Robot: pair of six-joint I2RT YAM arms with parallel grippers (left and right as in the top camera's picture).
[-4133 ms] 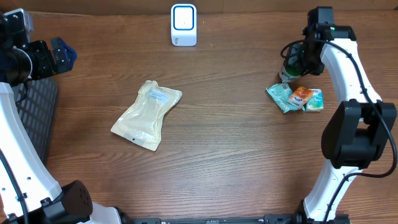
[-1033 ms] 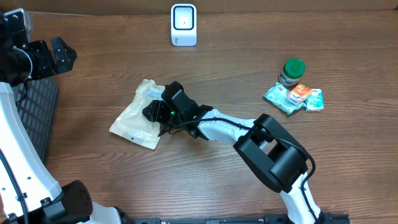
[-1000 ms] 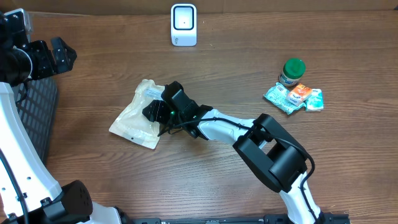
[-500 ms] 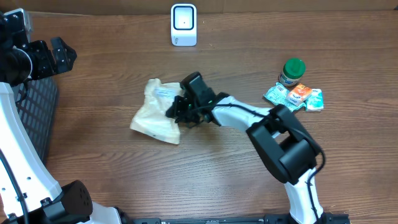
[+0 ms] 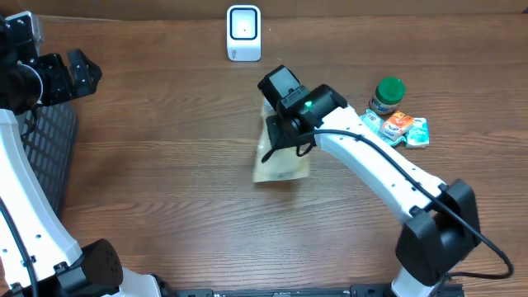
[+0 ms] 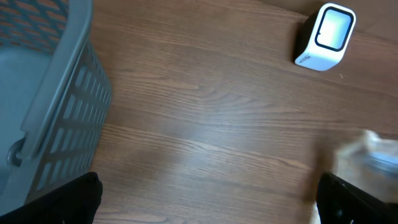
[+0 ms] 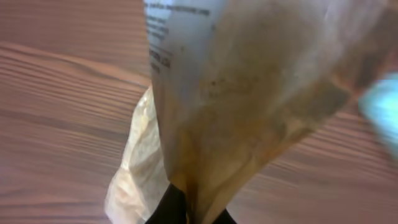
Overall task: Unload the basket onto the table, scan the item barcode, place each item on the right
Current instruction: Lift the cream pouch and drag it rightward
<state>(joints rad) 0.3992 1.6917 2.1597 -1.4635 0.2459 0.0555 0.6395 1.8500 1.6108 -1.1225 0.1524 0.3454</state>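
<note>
- My right gripper point(image 5: 277, 136) is clamped tight on the pouch point(image 5: 283, 158). In the wrist view the dark fingertips point(image 7: 171, 208) pinch a thin fold of its film.
- The pouch is only partly lifted off the desk point(image 5: 165, 223) and is in front of the scanner point(image 5: 243, 33), a little to the scanner's right, near it but not touching.
- I judge the pouch light and soft: a slack, crinkly film bag with loose contents, which droops and folds below my grip rather than keeping a flat face.
- The film looks smooth, so a pinch on a single layer could slip. A bite on the sealed edge near the printed label seems the safest hold.
- Printed lines show on the pale label at the top of my wrist view, but I cannot make out a barcode there.
- Since the bag is limp, the label may curl or swing away from the scanner's window, so I expect to have to steady it.
- My left gripper point(image 5: 82, 68) stands wide and holds nothing, far to the scanner's left, over the grey basket point(image 6: 56, 93).
- The desk is flat brown wood grain, bare in front of the scanner.
- A green-lidded jar point(image 5: 386, 94) and a few small sachets point(image 5: 394, 130) lie well to the scanner's right, clear of the pouch.
</note>
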